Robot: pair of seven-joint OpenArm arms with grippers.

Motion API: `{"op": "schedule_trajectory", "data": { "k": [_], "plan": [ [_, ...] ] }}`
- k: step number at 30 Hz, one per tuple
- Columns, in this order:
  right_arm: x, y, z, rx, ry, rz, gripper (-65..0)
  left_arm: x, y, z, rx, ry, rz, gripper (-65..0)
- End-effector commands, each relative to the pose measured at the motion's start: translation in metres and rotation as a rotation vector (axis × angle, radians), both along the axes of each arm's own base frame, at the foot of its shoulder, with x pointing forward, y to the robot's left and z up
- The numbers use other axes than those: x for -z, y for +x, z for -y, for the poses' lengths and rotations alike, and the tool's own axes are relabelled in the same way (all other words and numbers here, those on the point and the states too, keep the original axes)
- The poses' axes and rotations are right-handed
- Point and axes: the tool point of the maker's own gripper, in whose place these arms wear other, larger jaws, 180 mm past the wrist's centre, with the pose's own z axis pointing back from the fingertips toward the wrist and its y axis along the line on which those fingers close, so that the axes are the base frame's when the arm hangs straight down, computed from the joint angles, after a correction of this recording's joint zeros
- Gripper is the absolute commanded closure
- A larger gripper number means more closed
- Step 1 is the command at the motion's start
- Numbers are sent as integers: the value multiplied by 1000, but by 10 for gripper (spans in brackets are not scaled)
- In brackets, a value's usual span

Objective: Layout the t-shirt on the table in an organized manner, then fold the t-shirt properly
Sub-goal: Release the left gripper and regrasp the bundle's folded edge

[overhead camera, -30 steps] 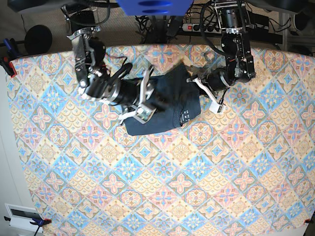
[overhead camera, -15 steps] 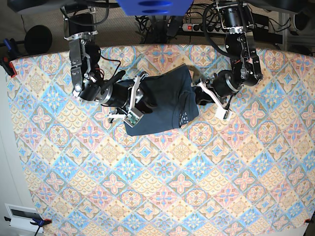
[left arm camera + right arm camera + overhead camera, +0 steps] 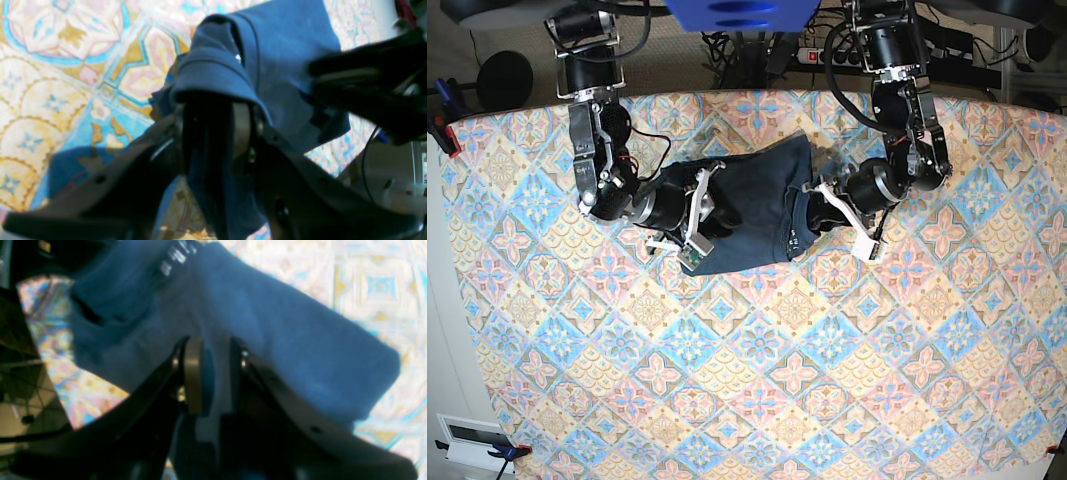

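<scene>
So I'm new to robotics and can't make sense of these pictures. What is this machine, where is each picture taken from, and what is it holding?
This is a robot with two arms, each ending in a two-fingered gripper. The base picture looks down from above. The other two come from cameras on the wrists, looking along the fingers. A dark blue t-shirt lies bunched on the table, which has a patterned cloth over it. The right gripper, on the left in the overhead picture, has nothing pinched between its pads. The left gripper is at the shirt's other side. Cloth drapes over and between its fingers, but I cannot tell whether it is gripped.
</scene>
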Motion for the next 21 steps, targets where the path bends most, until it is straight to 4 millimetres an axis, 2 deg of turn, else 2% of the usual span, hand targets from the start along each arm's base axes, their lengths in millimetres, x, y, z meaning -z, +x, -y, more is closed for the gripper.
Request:
{"op": "schedule_trajectory", "data": {
  "k": [1, 4, 6, 8, 10, 12, 13, 17, 21],
  "plan": [
    [-6, 5, -1, 2, 26, 15, -130, -14, 9, 1, -7, -22, 53, -173],
    [10, 1, 4, 10, -1, -31, -130, -22, 14, 1, -14, -56, 72, -173],
    [21, 0, 10, 12, -54, -41, -129, -28, 18, -13, -65, -91, 85, -173],
    [28, -1, 17, 13, -108, -40, -122, -19, 18, -29, -116, -123, 46, -173],
    [30, -1, 19, 14, -128, -38, -111, -8, 24, -36, -137, -142, 4, -173],
    [31, -1, 23, 14, -137, -39, -101, 12, 20, -44, -166, -167, -59, -173],
    [32, -1, 28, 14, -149, -37, -100, 15, 21, -47, -180, -177, -70, -173],
    [32, -1, 31, 15, -156, -37, -100, 22, 20, -44, -195, -228, -100, -173],
    [32, -1, 31, 15, -158, -37, -100, 3, 26, -36, -202, -360, -56, -173]
  ]
}}
